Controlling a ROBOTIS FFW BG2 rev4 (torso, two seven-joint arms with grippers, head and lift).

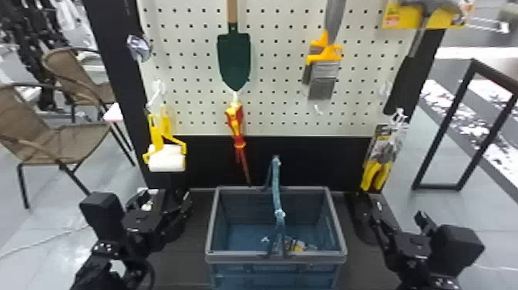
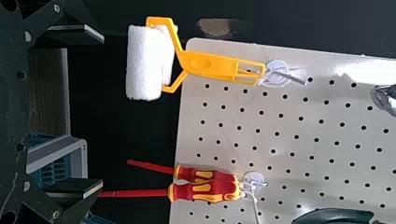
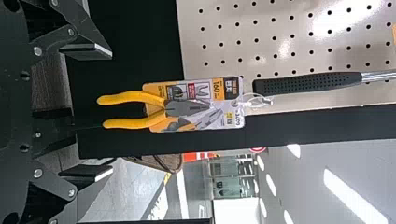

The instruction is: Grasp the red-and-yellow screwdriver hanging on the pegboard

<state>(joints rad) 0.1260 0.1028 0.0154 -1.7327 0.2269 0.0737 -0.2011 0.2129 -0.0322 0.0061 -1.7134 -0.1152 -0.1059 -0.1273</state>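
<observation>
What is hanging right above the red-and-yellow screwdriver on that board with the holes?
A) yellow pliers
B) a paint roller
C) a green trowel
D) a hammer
C: the green trowel hangs on the pegboard with its tip just over the handle of the red-and-yellow screwdriver.

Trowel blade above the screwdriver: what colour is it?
Dark green; the trowel blade shows best in the head view.

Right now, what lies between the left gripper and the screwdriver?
Left wrist view: only bare black panel between left gripper and red-and-yellow screwdriver; blue basket beside the fingers.
</observation>
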